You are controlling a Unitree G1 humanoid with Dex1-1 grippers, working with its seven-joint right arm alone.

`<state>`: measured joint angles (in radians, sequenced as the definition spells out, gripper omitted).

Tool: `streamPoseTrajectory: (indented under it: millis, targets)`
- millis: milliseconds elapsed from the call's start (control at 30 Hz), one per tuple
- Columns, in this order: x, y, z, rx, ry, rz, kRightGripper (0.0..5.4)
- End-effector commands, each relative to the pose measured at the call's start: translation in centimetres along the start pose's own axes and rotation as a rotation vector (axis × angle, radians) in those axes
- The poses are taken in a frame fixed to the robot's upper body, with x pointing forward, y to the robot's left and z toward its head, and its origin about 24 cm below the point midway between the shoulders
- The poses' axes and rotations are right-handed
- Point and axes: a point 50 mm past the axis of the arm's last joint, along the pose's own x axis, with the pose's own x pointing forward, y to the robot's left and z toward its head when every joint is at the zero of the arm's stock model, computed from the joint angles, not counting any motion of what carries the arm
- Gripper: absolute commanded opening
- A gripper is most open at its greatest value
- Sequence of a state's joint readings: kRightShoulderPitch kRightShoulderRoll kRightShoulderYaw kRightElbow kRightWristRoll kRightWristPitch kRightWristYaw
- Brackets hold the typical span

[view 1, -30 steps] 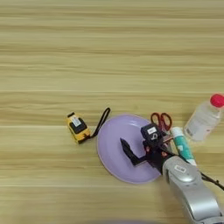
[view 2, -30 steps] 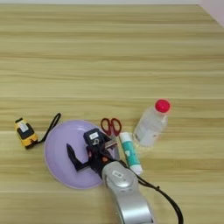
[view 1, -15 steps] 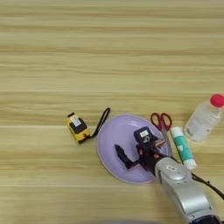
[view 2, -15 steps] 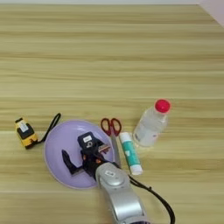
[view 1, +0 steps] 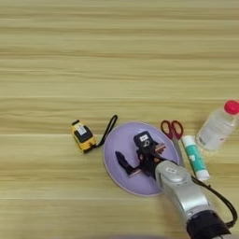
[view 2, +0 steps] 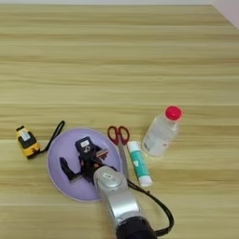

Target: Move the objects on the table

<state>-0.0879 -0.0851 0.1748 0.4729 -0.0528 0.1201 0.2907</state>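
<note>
On the wooden desk (view 1: 116,56) a purple plate (view 1: 116,176) lies near the front edge, and the right gripper (view 1: 135,156) hangs over it, its silver forearm (view 1: 184,196) coming in from the bottom. The two black fingers (view 1: 122,162) are spread wide with nothing between them. The yellow-and-black tape measure (view 1: 82,137) sits just left of the plate, its black strap (view 1: 108,128) curving toward the plate's rim. The white tube with a teal band (view 1: 195,158) lies right of the plate, beside red-handled scissors (view 1: 172,133). A clear bottle with a red cap (view 1: 217,126) stands upright further right.
</note>
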Motion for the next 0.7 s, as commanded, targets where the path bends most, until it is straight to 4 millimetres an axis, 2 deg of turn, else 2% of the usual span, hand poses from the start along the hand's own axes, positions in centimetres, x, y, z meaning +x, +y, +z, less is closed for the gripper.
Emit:
streamPoseTrajectory:
  millis: [33,700]
  targets:
    - [0.8,-0.4,2.2,-0.045,-0.068,-0.009,5.38]
    - [2.9,-1.2,3.5,-0.094,-0.063,-0.041,5.38]
